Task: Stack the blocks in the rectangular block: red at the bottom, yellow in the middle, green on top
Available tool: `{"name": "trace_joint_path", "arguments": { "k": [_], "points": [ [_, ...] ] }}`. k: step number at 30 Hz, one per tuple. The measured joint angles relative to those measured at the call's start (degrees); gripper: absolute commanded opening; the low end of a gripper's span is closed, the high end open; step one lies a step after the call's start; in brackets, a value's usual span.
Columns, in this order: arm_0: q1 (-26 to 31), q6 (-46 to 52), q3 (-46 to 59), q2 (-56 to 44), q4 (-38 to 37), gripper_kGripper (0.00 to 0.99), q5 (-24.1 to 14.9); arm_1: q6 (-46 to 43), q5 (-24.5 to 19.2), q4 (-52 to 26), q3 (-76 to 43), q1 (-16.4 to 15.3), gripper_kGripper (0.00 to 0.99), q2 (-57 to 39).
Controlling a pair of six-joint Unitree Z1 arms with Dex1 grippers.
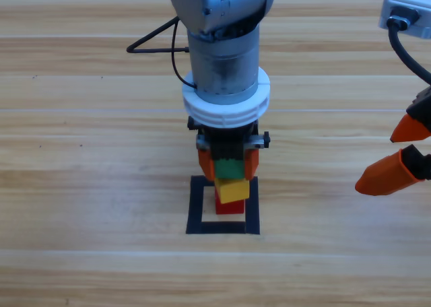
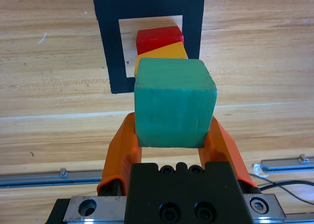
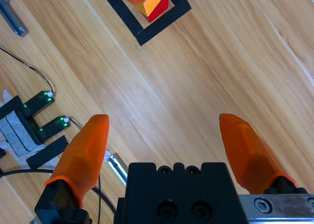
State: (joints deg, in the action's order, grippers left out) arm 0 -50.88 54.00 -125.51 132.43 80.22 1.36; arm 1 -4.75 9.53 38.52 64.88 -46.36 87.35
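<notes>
My left gripper (image 1: 227,169) hangs in the middle of the table, shut on the green cube (image 1: 227,167) (image 2: 174,103). The green cube sits directly over the yellow cube (image 1: 232,190) (image 2: 164,52); whether they touch I cannot tell. The yellow cube lies slightly askew on the red cube (image 1: 229,207) (image 2: 159,37), which stands inside the black tape square (image 1: 196,206) (image 2: 110,52), toward its right side. My right gripper (image 1: 377,162) (image 3: 164,118) waits open at the right edge, holding nothing. The right wrist view shows the tape square (image 3: 152,32) far off.
A black cable loop (image 1: 155,41) lies behind the left arm. A white box (image 1: 407,7) with a cable sits at the top right corner. Small devices with green lights (image 3: 44,116) and a metal rail (image 2: 29,177) lie beyond the work area.
</notes>
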Motion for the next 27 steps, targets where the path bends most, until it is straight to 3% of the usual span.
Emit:
{"name": "trace_joint_path", "arguments": {
  "k": [2,3,4,5,6,20,27],
  "points": [
    [0.0,0.0,0.0,0.0,0.0,0.236,0.0,0.0,0.0,0.0,0.0,0.0,0.990,0.0],
    [0.0,0.0,0.0,0.0,0.0,0.462,0.0,0.0,0.0,0.0,0.0,0.0,0.990,0.0],
    [0.0,0.0,0.0,0.0,0.0,0.765,0.0,0.0,0.0,0.0,0.0,0.0,0.990,0.0],
    [0.0,0.0,-0.1,0.1,0.0,0.951,0.0,0.0,0.1,0.0,0.0,0.0,0.990,0.0],
    [0.0,0.0,-0.1,0.1,0.0,0.988,0.0,0.0,0.1,0.0,0.0,0.0,0.990,0.0],
    [0.0,0.0,-0.7,0.3,0.0,0.990,-0.4,-0.2,0.3,0.0,-0.2,0.0,0.990,0.0],
    [-0.4,-0.9,-4.7,-8.9,0.0,0.990,-8.5,-0.2,0.3,0.1,-0.2,0.0,0.990,0.0]
  ]
}}
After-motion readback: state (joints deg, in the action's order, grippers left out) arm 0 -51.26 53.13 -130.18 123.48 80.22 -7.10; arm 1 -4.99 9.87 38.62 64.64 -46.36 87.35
